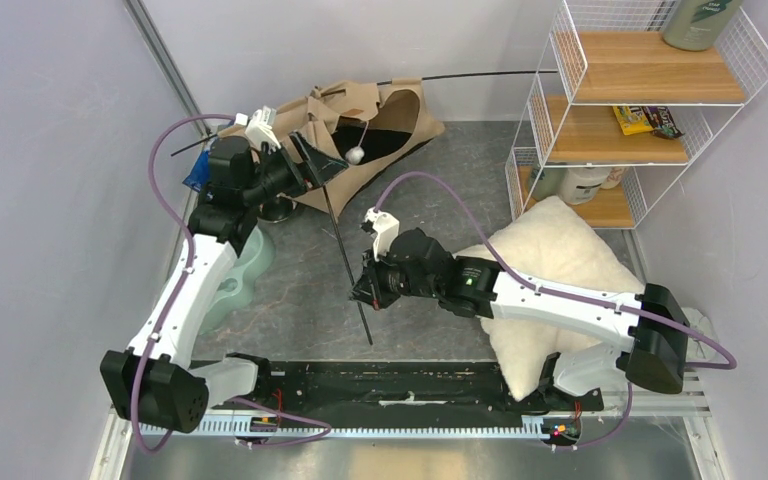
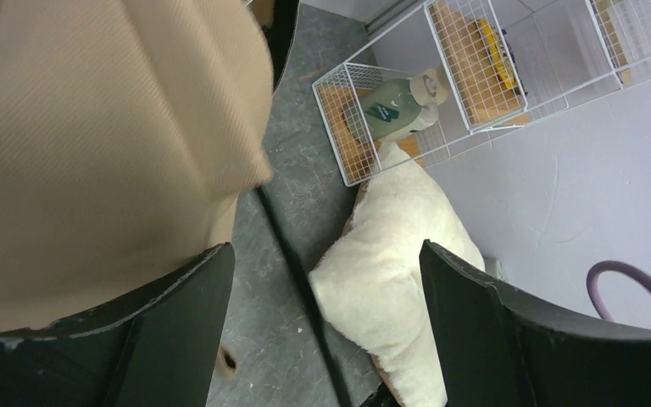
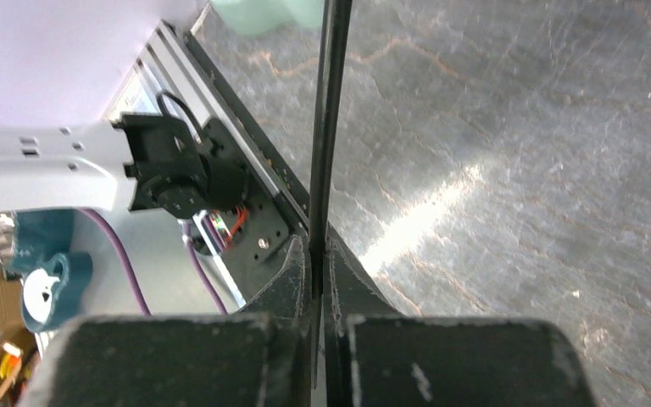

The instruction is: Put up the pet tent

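Pet tent [image 1: 422, 122]: one, two black poles [image 1: 343, 250]

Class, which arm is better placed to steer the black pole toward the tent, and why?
Right. The right gripper is shut on the black pole, while the left gripper stands open beside the pet tent, holding nothing.

No wording can be read anywhere. The top bottle [image 1: 700, 20] on the wire shelf [image 1: 650, 65] carries a green label, its print too small to make out. The yellow packet [image 1: 632, 118] and dark packet [image 1: 667, 121] on the middle board show illegible printing. The bottom bottle [image 2: 394, 106] has a dark label with blurred white marks.
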You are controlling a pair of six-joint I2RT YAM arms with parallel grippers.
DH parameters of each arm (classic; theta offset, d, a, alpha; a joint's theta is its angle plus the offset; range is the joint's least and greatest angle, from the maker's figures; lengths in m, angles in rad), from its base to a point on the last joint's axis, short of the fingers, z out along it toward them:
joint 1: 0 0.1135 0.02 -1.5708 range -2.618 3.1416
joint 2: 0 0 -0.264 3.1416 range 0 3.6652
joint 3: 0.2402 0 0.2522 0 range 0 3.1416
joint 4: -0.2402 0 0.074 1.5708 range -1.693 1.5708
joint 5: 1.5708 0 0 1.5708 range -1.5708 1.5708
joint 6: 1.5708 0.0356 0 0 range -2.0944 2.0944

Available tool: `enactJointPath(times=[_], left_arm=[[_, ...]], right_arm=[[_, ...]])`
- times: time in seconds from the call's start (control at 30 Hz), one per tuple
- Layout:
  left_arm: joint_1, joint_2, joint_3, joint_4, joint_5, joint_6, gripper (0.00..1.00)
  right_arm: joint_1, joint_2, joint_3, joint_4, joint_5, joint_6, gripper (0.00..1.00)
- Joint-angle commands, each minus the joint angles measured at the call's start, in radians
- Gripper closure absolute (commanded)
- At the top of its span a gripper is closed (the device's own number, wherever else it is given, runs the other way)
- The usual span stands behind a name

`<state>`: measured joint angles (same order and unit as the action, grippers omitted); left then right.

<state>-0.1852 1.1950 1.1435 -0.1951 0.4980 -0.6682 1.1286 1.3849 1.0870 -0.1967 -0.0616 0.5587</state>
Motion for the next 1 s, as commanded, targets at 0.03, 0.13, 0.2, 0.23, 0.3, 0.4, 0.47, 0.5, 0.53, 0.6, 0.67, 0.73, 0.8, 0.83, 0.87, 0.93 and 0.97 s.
enactJointPath(times=[0.03, 0.13, 0.2, 0.23, 0.3, 0.4, 0.47, 0.5, 0.53, 0.6, 0.67, 0.73, 0.8, 0.83, 0.87, 0.93, 0.97], left_arm=[[0.005, -0.069, 0.046, -0.066, -0.004, 0.083, 0.13], [0.006, -0.099, 0.044, -0.078, 0.010, 0.098, 0.14], [0.005, -0.124, 0.047, -0.097, 0.004, 0.117, 0.15], [0.006, -0.136, 0.047, -0.111, -0.008, 0.130, 0.16], [0.005, -0.169, 0.033, -0.141, -0.054, 0.151, 0.18], [0.006, -0.236, -0.024, -0.175, -0.157, 0.163, 0.20], [0.005, -0.278, -0.078, -0.174, -0.209, 0.148, 0.20], [0.006, -0.294, -0.108, -0.164, -0.223, 0.134, 0.20], [0.006, -0.311, -0.135, -0.150, -0.228, 0.115, 0.20], [0.006, -0.331, -0.200, -0.102, -0.219, 0.069, 0.21], [0.006, -0.339, -0.264, -0.063, -0.209, 0.018, 0.21], [0.006, -0.339, -0.314, -0.016, -0.192, -0.024, 0.22], [0.006, -0.339, -0.352, 0.020, -0.200, -0.055, 0.22], [0.006, -0.339, -0.371, 0.047, -0.193, -0.065, 0.22], [0.006, -0.336, -0.384, 0.072, -0.188, -0.079, 0.21], [0.006, -0.328, -0.400, 0.124, -0.174, -0.111, 0.20], [0.006, -0.323, -0.404, 0.142, -0.170, -0.125, 0.20]], right_arm=[[-0.010, -0.032, 0.025, 0.172, 0.148, 0.059, 1.00], [-0.010, -0.016, 0.025, 0.229, 0.164, 0.096, 1.00], [-0.010, -0.003, 0.029, 0.252, 0.164, 0.117, 1.00], [-0.010, 0.000, 0.032, 0.259, 0.162, 0.122, 1.00], [-0.011, 0.006, 0.046, 0.261, 0.159, 0.127, 1.00], [-0.010, 0.007, 0.074, 0.239, 0.156, 0.126, 1.00], [-0.010, 0.002, 0.091, 0.227, 0.147, 0.127, 1.00], [-0.010, 0.001, 0.100, 0.219, 0.141, 0.128, 1.00], [-0.010, -0.001, 0.110, 0.214, 0.130, 0.126, 1.00], [-0.010, -0.004, 0.122, 0.216, 0.109, 0.128, 1.00], [-0.010, -0.004, 0.133, 0.220, 0.082, 0.127, 1.00], [-0.010, -0.006, 0.143, 0.228, 0.065, 0.131, 1.00], [-0.010, -0.008, 0.147, 0.247, 0.065, 0.148, 1.00], [-0.010, -0.007, 0.152, 0.256, 0.052, 0.156, 1.00], [-0.010, -0.005, 0.164, 0.260, 0.032, 0.158, 1.00], [-0.010, 0.005, 0.188, 0.262, 0.028, 0.162, 1.00], [-0.010, 0.008, 0.198, 0.264, 0.025, 0.161, 1.00]])
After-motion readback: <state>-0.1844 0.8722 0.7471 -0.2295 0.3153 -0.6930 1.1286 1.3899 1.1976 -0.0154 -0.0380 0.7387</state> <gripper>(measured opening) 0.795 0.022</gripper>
